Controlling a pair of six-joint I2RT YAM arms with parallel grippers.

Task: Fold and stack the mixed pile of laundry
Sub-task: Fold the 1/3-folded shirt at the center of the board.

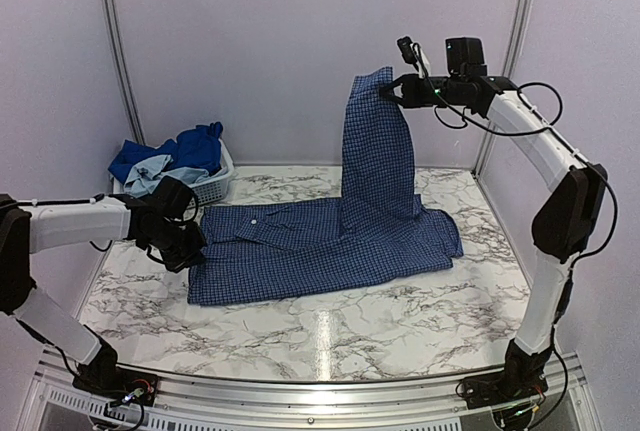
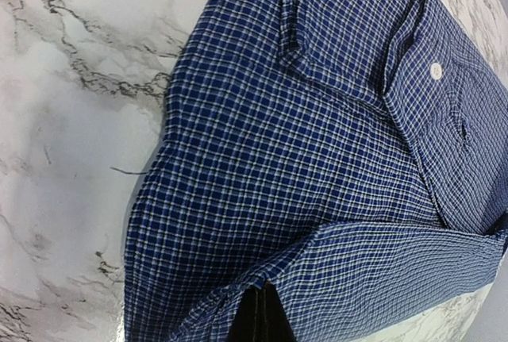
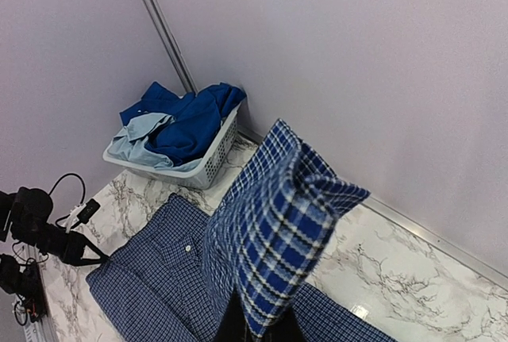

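Navy check shirt (image 1: pixel 300 241) spread on the marble table (image 1: pixel 330 341), long axis left to right: left gripper (image 1: pixel 195 244) pinched shut on its left edge at table level, right gripper (image 1: pixel 387 93) clamped on cloth lifted high over its right half.

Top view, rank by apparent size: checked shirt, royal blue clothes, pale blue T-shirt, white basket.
1. checked shirt
2. royal blue clothes
3. pale blue T-shirt
Unranked: white basket, mostly hidden under the clothes and behind the left arm.
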